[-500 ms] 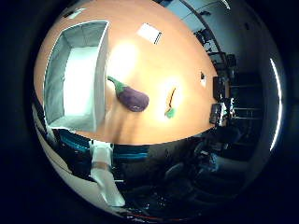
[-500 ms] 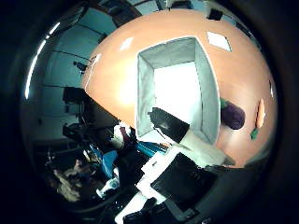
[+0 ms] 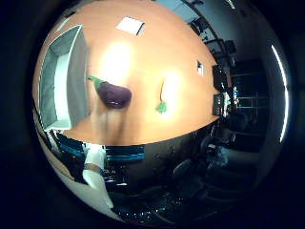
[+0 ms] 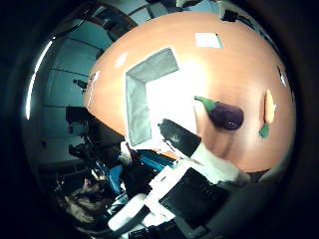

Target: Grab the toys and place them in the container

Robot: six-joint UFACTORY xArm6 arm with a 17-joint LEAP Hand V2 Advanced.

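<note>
A purple toy eggplant [image 3: 113,93] with a green stem lies on the orange table [image 3: 157,52], just beside the long wall of the open grey-and-white container [image 3: 59,86] that sits toward one table edge. A toy carrot [image 4: 269,107] with a green top lies farther along the table, apart from the eggplant and nearer the table's edge, and a white sheet of paper [image 3: 130,25] rests well beyond both. The right hand [image 4: 199,164] hangs above the table holding nothing, one black-tipped finger reaching out straight over the container's near corner.
</note>
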